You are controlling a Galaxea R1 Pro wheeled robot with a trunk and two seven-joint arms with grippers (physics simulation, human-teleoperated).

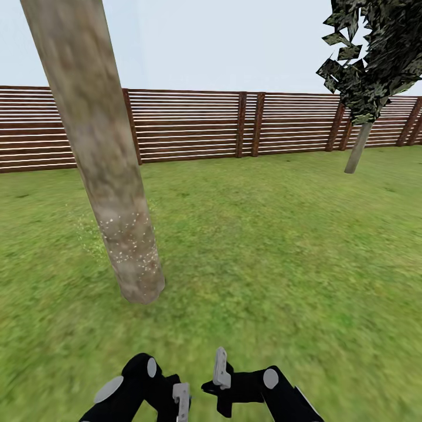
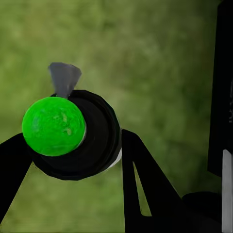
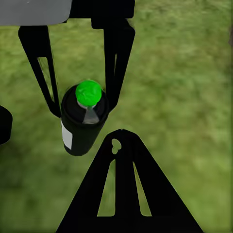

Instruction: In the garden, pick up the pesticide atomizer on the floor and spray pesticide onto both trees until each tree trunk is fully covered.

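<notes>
Down low, the left gripper [image 3: 80,104] squeezes its black fingers [image 2: 145,184] on the black spray bottle with the round green cap [image 2: 54,126]. Just beside it, the right gripper [image 3: 124,182] has shut fingers holding nothing. White specks [image 1: 126,240] dot the thick grey-tan tree trunk [image 1: 99,146] standing on the green grass [image 1: 264,264].

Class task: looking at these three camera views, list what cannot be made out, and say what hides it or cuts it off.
- Tree trunk: far side hidden, canopy cut by head view's top edge.
- Pesticide: specks too small to judge coverage.
- Atomizer: label unreadable, blurred; in the left gripper.
</notes>
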